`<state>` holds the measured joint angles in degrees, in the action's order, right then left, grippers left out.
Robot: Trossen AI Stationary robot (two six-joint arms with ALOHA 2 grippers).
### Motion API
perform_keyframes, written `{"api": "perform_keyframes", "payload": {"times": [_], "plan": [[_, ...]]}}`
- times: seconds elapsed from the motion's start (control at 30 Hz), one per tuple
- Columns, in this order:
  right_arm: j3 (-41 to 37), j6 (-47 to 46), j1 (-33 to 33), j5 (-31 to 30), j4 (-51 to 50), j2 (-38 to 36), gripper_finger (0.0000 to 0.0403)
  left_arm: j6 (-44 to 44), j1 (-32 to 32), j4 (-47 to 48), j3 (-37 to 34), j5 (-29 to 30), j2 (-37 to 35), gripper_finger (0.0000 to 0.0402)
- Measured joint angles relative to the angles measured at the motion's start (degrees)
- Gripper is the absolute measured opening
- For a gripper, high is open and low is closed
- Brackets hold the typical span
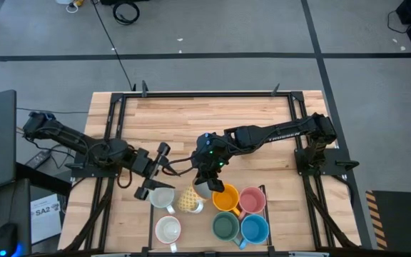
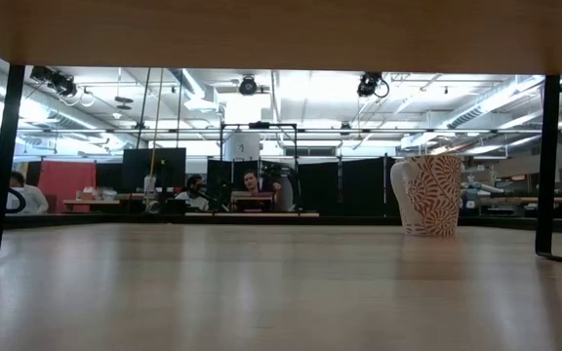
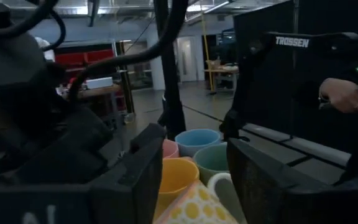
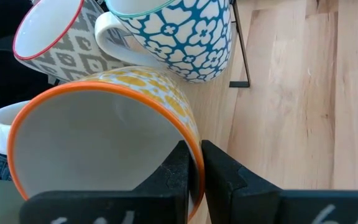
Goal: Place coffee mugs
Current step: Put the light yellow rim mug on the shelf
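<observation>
- In the high view we see the right gripper (image 1: 207, 173) at lower centre of the frame, over the table (image 1: 212, 118), its arm reaching in from the right.
- In the right wrist view the right gripper (image 4: 194, 163) has its fingers closed narrow on the rim of a tilted mug with an orange rim (image 4: 104, 149), one finger inside the wall and one outside.
- Behind it in that view stand a blue flower-patterned mug (image 4: 179, 34) and a grey patterned mug with a red rim (image 4: 58, 40), touching each other.
- The left gripper (image 1: 155, 170) sits lower left of centre in the high view, fingers partly open, holding nothing.
- Just below it is a white mug (image 1: 163, 198), with a second white mug (image 1: 168, 229) nearer the bottom edge.
- A yellow-patterned mug (image 1: 188, 200) lies beside the first white mug.
- Lower right of centre, packed together, we see an orange mug (image 1: 225, 198), a pink mug (image 1: 252, 200), a green mug (image 1: 225, 226) and a blue mug (image 1: 255, 228).
- The low view shows one red-and-white patterned mug (image 2: 427, 195) upright at the right of the frame.
- People (image 2: 222, 192) sit far back in the room.
</observation>
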<state>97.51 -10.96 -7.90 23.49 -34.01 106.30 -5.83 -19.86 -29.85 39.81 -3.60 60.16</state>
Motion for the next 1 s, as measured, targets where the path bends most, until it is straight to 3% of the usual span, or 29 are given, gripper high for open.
{"api": "perform_keyframes", "payload": {"times": [0.2,0.47,0.67,1.0], "plan": [[0.0,0.0,0.0,0.1,0.0,0.0,0.0035,0.2,-0.4,2.2,3.4,0.1,3.1,0.0212],[0.0,-0.1,0.0,0.1,-0.1,0.0,0.0035,-1.9,-0.2,27.6,19.2,0.1,10.7,0.0212],[0.0,-3.0,0.0,0.2,-0.3,0.0,0.0035,-3.9,-0.4,38.4,27.9,0.2,15.3,0.0212],[0.0,-3.1,0.0,0.3,-0.5,0.1,0.0035,-4.0,-0.4,45.8,30.2,2.0,18.9,0.0212]]}}
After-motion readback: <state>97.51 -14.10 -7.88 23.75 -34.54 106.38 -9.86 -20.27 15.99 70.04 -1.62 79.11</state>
